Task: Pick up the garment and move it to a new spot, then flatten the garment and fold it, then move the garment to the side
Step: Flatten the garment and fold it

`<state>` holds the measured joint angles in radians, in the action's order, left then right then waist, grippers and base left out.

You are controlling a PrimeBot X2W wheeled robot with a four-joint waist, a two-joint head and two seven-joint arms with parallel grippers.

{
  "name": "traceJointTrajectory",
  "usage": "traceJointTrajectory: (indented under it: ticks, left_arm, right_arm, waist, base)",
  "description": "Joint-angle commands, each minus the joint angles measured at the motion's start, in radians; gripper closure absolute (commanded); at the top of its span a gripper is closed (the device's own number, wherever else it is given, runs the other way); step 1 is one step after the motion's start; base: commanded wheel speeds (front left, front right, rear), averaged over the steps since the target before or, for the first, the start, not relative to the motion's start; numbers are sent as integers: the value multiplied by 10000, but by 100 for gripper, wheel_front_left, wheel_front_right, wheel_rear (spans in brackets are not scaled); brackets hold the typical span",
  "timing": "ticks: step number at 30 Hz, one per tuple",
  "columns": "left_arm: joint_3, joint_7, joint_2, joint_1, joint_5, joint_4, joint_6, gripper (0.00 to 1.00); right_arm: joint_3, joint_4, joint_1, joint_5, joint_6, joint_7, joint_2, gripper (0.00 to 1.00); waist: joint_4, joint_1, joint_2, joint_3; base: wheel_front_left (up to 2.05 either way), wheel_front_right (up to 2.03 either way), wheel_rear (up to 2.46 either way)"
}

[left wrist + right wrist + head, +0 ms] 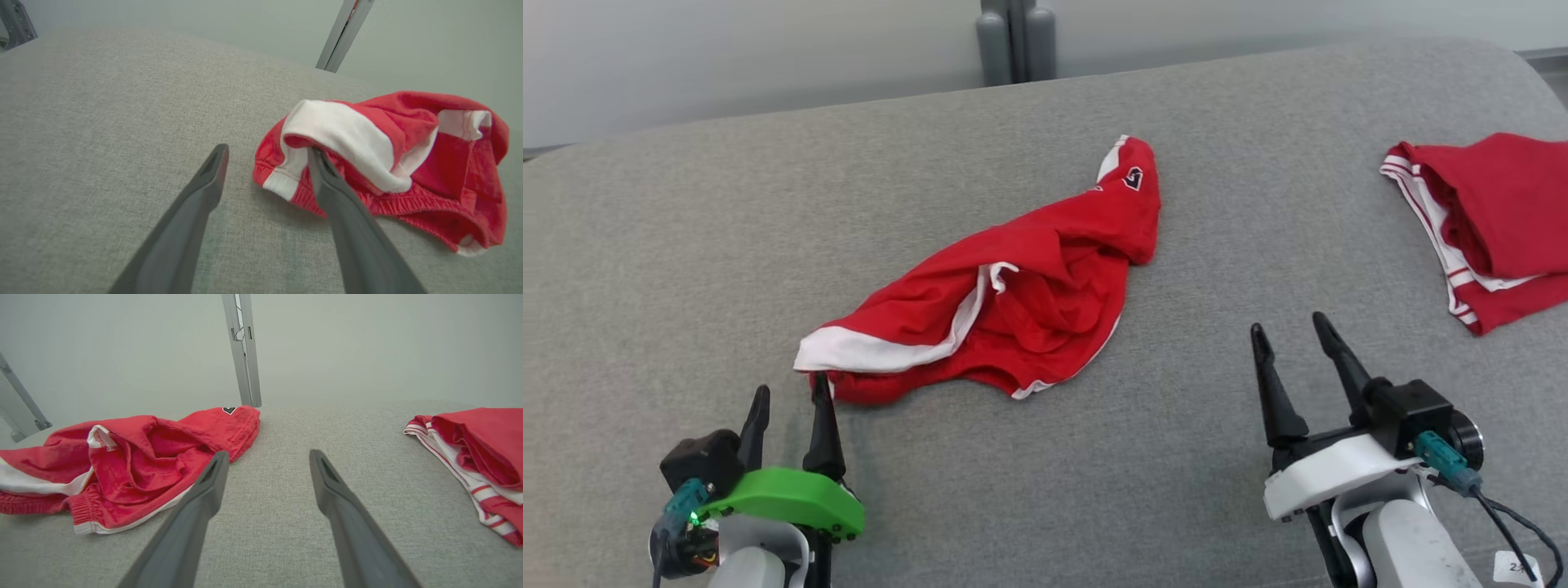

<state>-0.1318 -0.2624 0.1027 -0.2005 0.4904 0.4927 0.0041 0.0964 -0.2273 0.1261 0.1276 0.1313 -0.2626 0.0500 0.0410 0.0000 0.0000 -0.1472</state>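
The garment [1029,302] is a pair of red shorts with white trim, lying crumpled in the middle of the grey padded surface [1045,506]. My left gripper [791,384] stands open at the garment's near-left corner. In the left wrist view the left gripper [267,150] has one fingertip [320,163] tucked against the white band of the garment [408,134], while the other finger rests over bare fabric. My right gripper [1290,324] is open and holds nothing, to the right of the garment. In the right wrist view, the right gripper [268,454] sits just right of the garment [155,453].
A second red garment [1494,220] with red and white striped trim lies folded at the far right edge, also in the right wrist view as a folded garment [482,449]. A grey post [1013,41] stands behind the surface's far edge. Bare surface lies between the two garments.
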Motion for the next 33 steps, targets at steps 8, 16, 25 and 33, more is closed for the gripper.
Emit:
traceJointTrajectory:
  ticks: [8,16,25,33]
  left_arm:
    - [-455,-30,-431,863,-310,-1151,11,0]
    - [-1342,-30,-513,902,-119,-1784,131,0]
    - [-1930,-29,-511,988,239,-2313,503,0]
    - [-1917,-31,-513,1114,251,-2483,671,0]
  right_arm:
    - [1509,-980,999,37,-12,-8,17,0]
    - [2676,-2969,2565,344,-12,117,27,0]
    - [2096,-5013,3659,-35,-14,-8,26,0]
    - [882,-5326,3891,-554,-12,-25,38,100]
  waist:
    - [-1968,0,0,147]
    - [-3239,0,0,-273]
    - [-3998,0,0,-487]
    - [-4027,0,0,-501]
  base:
    - [0,0,0]
    - [0,0,0]
    - [0,0,0]
    - [0,0,0]
